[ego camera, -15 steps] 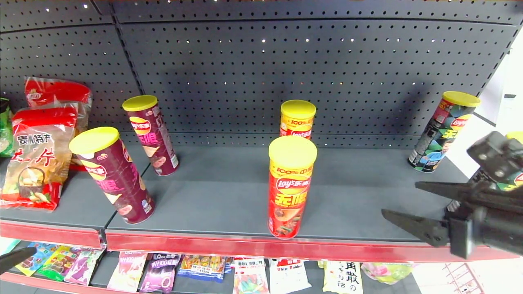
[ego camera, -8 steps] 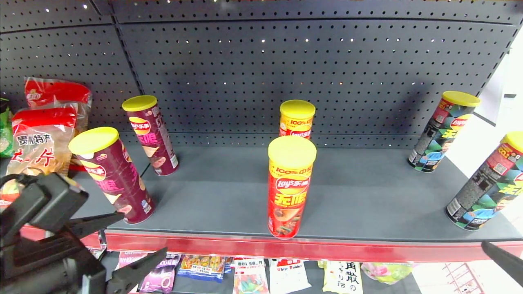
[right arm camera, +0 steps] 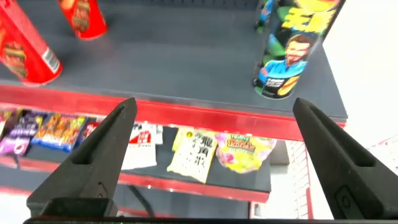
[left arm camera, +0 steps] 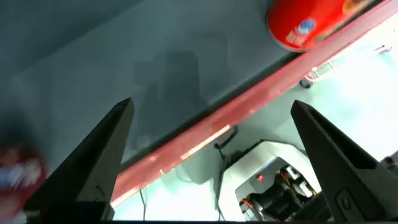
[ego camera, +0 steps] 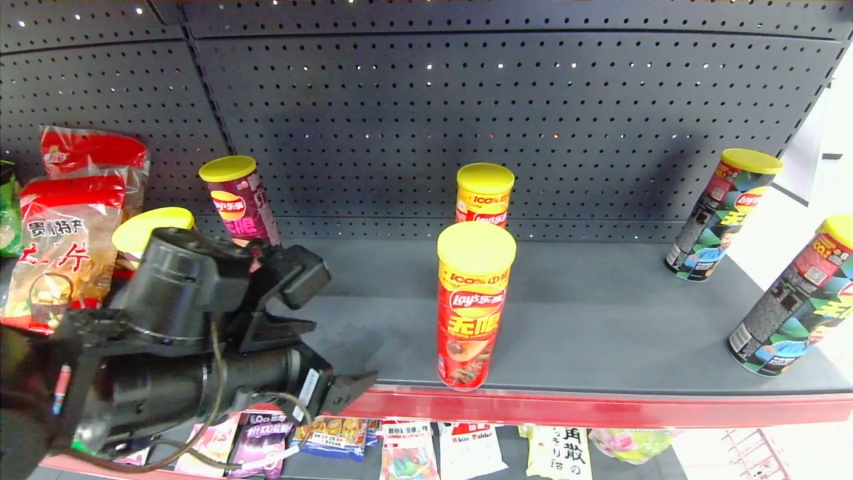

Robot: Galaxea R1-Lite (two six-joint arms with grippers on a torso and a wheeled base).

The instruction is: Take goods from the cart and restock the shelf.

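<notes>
On the grey shelf (ego camera: pixel 586 313) stand two red chip cans with yellow lids, one at the front (ego camera: pixel 474 303) and one behind it (ego camera: pixel 484 193). My left gripper (ego camera: pixel 341 353) hangs open and empty over the red front edge, left of the front red can (left arm camera: pixel 311 25). The left arm hides most of the front purple can (ego camera: pixel 150 230); a second purple can (ego camera: pixel 241 200) stands behind it. Two black cans (ego camera: pixel 723 213) (ego camera: pixel 793 300) stand at the right. My right gripper (right arm camera: pixel 214 102) is open and empty, off the shelf front, facing a black can (right arm camera: pixel 292 50).
Red snack bags (ego camera: pixel 60 253) lean at the shelf's left end. A perforated back panel (ego camera: pixel 466 100) closes the rear. Packets fill the shelf below. Open shelf floor lies between the red cans and the black cans.
The right gripper has dropped out of the head view at the right. The left arm has come in from the lower left and now reaches across the front purple can to the shelf edge.
</notes>
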